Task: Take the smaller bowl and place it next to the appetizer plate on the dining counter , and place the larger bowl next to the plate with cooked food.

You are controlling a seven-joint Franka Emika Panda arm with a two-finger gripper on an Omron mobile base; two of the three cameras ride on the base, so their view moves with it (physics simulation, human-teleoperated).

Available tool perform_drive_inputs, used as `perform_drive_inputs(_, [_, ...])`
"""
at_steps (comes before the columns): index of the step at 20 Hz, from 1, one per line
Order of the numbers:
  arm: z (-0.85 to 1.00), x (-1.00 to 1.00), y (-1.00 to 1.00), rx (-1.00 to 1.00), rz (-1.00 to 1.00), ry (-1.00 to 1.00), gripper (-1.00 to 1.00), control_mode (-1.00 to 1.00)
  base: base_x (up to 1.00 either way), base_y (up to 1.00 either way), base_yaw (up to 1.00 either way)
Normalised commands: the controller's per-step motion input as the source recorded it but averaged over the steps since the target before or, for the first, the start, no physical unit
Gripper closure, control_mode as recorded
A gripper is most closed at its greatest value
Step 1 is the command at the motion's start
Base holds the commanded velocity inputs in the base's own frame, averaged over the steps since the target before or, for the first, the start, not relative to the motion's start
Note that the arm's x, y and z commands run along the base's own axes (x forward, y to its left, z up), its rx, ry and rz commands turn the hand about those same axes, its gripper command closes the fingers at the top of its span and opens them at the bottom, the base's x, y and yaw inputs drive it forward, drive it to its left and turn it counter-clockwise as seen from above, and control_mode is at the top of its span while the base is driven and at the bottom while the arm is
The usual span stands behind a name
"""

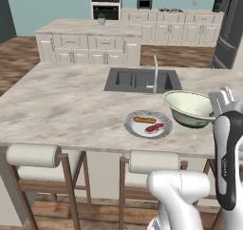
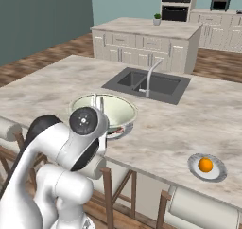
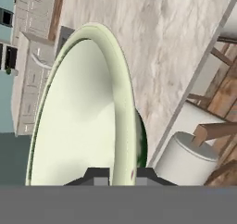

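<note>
The larger bowl (image 1: 189,108), cream-green with a dark rim line, hangs tilted at the counter's near edge, just right of the plate with cooked food (image 1: 148,124), which carries a sausage and a red meat strip. My gripper (image 1: 216,105) is shut on the bowl's near rim. In the hand view the rim of the larger bowl (image 3: 78,116) runs between the two tips of the gripper (image 3: 122,176). Whether the bowl touches the dining counter (image 1: 61,105) I cannot tell. The appetizer plate (image 2: 206,167) with its orange fruit lies far to the right. The smaller bowl is out of view.
A grey sink (image 1: 137,79) with a faucet (image 1: 155,72) sits behind the bowl. Padded stools (image 1: 33,155) (image 1: 152,161) line the counter's near edge. A kitchen island (image 1: 90,46) stands further back.
</note>
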Motion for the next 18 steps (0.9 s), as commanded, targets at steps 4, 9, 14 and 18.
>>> perform_drive_inputs(4, [-0.50, 0.00, -0.98, 0.11, -0.42, 0.02, 1.00, -1.00, 0.00, 0.00, 0.00])
perform_drive_inputs(9, [-0.50, 0.45, -0.94, 0.05, -0.03, 0.00, 1.00, -1.00, 0.00, 0.00, 0.00])
perform_drive_inputs(14, [-0.38, 0.72, -0.77, 0.00, 0.21, 0.07, 1.00, -1.00, 0.00, 0.00, 0.00])
perform_drive_inputs(18, [-0.27, 0.77, -0.29, -0.07, 0.18, 0.23, 1.00, -1.00, 0.00, 0.00, 0.00])
